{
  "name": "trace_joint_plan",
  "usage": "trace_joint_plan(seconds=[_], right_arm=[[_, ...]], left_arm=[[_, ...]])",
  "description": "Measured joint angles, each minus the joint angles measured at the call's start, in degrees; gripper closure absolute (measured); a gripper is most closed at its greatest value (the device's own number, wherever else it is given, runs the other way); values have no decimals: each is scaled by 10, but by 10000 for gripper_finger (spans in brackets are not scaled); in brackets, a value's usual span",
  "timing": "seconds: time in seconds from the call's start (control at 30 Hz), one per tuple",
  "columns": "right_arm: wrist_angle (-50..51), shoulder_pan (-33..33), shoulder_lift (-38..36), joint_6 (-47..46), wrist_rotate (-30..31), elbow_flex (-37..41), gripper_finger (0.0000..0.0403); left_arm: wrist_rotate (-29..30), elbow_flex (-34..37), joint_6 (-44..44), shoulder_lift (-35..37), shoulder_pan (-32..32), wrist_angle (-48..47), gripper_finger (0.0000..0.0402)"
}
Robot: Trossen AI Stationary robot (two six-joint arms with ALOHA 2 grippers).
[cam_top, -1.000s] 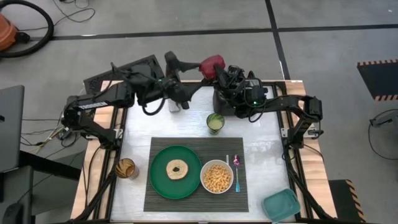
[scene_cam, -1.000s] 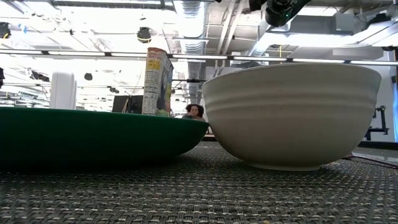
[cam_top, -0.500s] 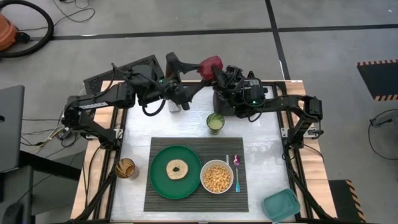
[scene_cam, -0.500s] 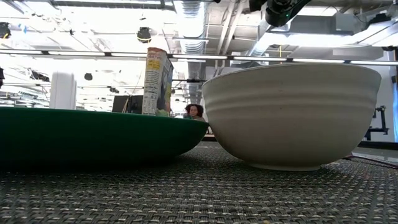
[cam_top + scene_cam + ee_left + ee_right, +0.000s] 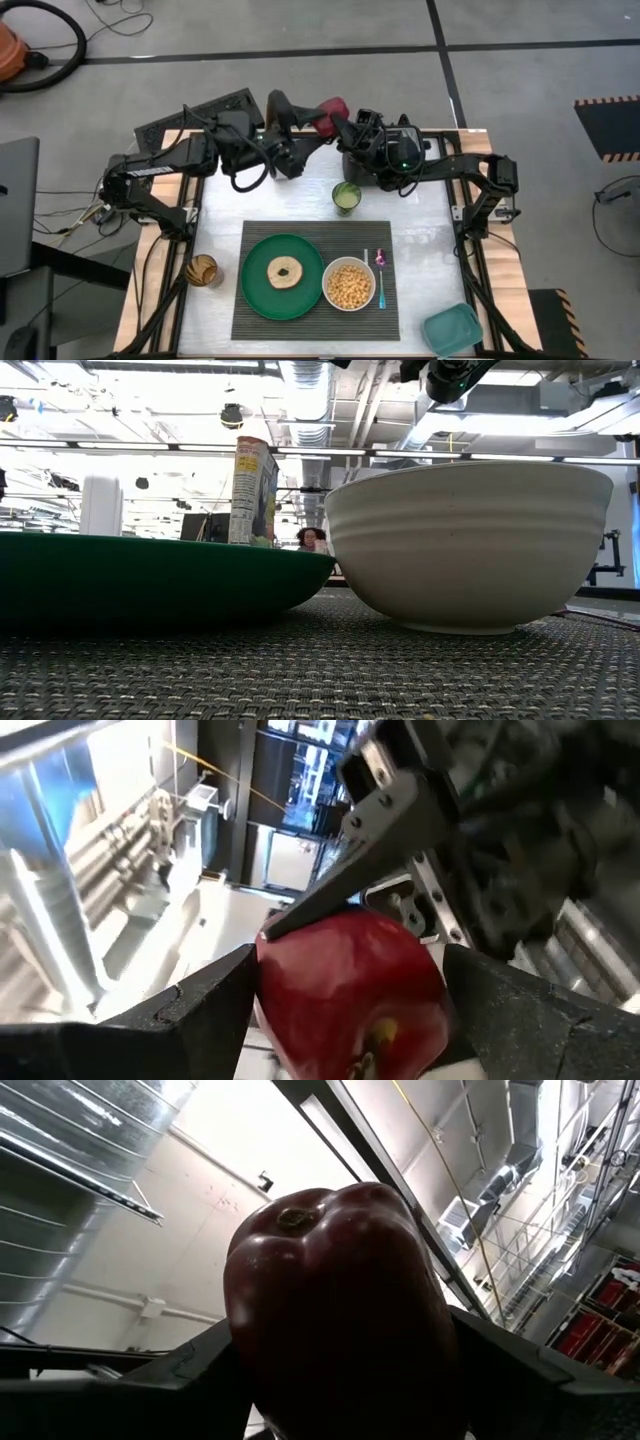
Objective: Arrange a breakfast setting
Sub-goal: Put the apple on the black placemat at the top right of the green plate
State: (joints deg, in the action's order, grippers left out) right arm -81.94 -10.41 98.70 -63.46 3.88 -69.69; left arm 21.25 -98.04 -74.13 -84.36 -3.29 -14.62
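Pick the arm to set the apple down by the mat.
Right, probably. The left tool and the right tool both grip the red apple at the table's back edge; bare table lies right of the placemat, on the right arm's side.

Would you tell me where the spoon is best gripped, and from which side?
I'd grip the spoon by its teal handle from above, fingers across it: it lies flat on the placemat with the white bowl close beside. The left gripper and right gripper hold the red apple at the far edge.
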Motion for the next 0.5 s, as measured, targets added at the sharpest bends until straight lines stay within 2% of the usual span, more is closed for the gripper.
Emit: trace_joint_plan(seconds=[0.1,0.27,0.37,0.5], right_arm=[[-1,4,0,0,1,0,101],[2,9,0,8,6,0,101],[1,9,0,7,5,0,101],[2,9,0,9,6,0,101]], left_arm=[[5,0,-19,0,1,-11,104],[19,0,55,0,-2,-17,104],[16,0,80,0,-2,-13,104],[43,0,99,0,-2,-16,104]])
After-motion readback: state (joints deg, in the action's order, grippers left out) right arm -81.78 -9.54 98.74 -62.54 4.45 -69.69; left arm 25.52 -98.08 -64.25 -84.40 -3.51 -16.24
